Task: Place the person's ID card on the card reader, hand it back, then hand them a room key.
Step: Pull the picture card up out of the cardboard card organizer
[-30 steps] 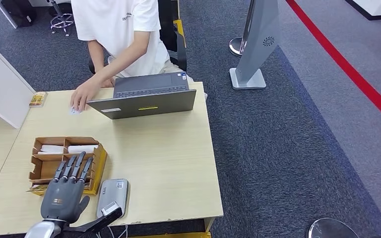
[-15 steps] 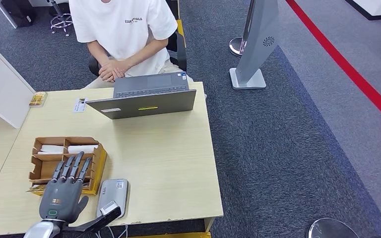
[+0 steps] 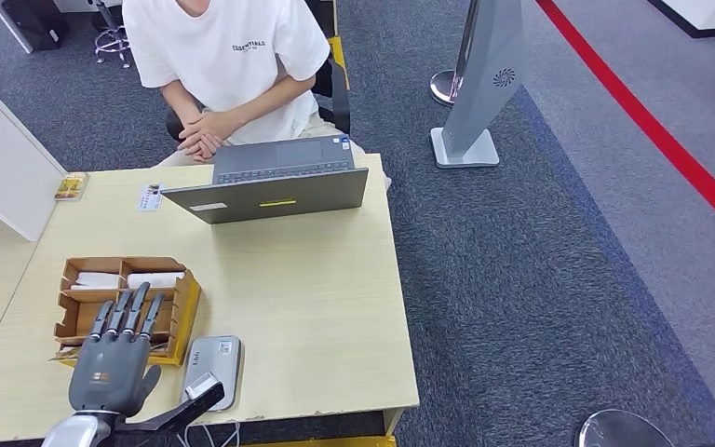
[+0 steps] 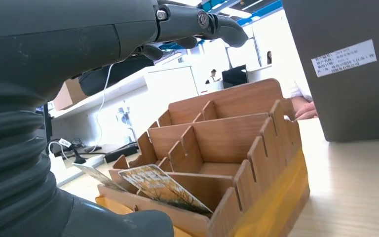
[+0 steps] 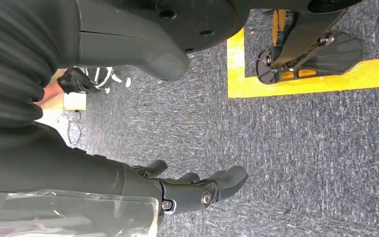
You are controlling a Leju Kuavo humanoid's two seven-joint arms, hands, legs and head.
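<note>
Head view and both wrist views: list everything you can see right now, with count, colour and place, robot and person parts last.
table: one, light wood, in front of the robot.
laptop: one, grey, open, far edge of the table, facing the person.
ID card: one, white, flat on the table left of the laptop.
wooden organizer: one, brown with a yellow base, near left of the table; white cards in its far compartments.
card reader: one, silver-grey, near edge, right of the organizer.
small packet: one, orange-brown, far left corner.
grey stand: one, on the carpet beyond the table.
person: one, white T-shirt, seated behind the laptop, hands clasped.
left hand: dark grey, fingers apart, above the organizer's near edge.
right hand: dark grey, hanging over the carpet, holding nothing.
</note>
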